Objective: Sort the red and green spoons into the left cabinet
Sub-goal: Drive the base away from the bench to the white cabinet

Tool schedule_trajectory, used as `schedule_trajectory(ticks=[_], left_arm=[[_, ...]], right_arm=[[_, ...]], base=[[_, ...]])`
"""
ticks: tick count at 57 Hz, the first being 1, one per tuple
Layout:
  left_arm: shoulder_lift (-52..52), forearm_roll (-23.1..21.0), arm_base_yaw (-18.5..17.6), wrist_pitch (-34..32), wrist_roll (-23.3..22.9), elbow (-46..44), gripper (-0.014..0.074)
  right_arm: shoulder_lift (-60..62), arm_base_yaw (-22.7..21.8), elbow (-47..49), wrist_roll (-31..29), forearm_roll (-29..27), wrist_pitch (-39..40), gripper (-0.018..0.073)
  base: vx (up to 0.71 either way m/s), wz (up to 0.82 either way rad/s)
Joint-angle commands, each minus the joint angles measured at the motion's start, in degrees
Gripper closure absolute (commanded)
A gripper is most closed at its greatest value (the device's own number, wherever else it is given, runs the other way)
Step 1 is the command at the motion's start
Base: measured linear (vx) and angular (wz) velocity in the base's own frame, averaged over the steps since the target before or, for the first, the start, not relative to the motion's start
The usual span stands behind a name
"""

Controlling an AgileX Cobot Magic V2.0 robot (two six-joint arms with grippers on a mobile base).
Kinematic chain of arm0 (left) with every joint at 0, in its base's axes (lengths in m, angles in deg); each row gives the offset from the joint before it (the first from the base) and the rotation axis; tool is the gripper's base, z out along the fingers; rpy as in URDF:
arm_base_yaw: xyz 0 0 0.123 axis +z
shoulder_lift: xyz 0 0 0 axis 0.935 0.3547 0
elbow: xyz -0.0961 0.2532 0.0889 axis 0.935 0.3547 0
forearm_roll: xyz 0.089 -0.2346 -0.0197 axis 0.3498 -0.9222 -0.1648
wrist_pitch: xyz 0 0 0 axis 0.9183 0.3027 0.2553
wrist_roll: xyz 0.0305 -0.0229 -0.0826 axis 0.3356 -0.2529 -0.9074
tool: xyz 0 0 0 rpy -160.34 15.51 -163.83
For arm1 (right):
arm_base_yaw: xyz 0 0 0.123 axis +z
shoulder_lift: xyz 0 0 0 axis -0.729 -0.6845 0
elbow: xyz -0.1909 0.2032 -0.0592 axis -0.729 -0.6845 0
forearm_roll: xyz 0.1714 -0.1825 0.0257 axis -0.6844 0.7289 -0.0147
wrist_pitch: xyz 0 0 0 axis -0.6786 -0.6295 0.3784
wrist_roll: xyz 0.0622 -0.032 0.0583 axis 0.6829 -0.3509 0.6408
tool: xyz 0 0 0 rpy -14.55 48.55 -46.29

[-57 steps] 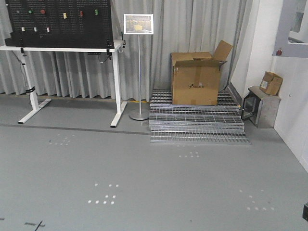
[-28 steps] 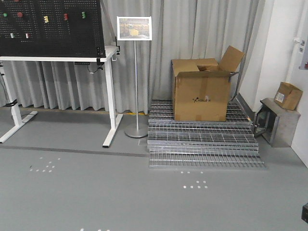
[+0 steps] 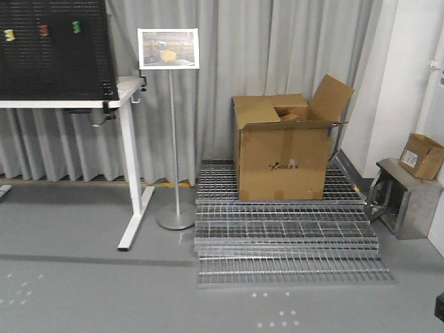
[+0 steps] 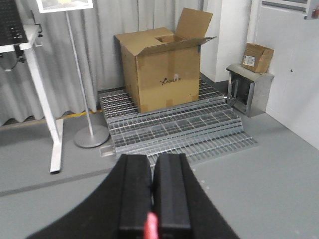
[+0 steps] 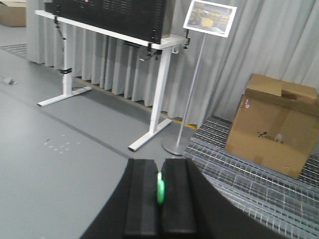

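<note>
One metal grating (image 3: 288, 244): we see a cardboard box (image 3: 281, 159) upon it.
Left gripper (image 4: 152, 164): closed on the red spoon (image 4: 149, 226), only its tip showing.
Right gripper (image 5: 159, 167): closed on the green spoon (image 5: 160, 189), between the fingers.

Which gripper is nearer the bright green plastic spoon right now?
Right. The right gripper is shut on the bright green plastic spoon; the left gripper clamps only the bright red plastic spoon.
</note>
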Motion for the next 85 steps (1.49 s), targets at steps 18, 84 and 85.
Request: schedule_trajectory(ticks=[18, 84, 85], left_arm=[[0.13, -1.51, -0.04, -2.97, -0.48, -1.62, 0.0597], [0.13, -1.51, -0.04, -2.98, -0.48, -1.62, 0.0597], [0.13, -1.51, -0.04, -2.98, -0.48, -1.62, 0.0597]], right_arm=[[-0.2, -0.16, 1.63, 0.0, -1.94, 2.26, 0.0562], [-0.2, -0.16, 1.63, 0.0, -1.94, 2.25, 0.0562], [-0.2, -0.16, 1.63, 0.0, -1.94, 2.25, 0.0562]], base=[[0.61, -0.26], [0.49, -0.6], [0.38, -0.67]])
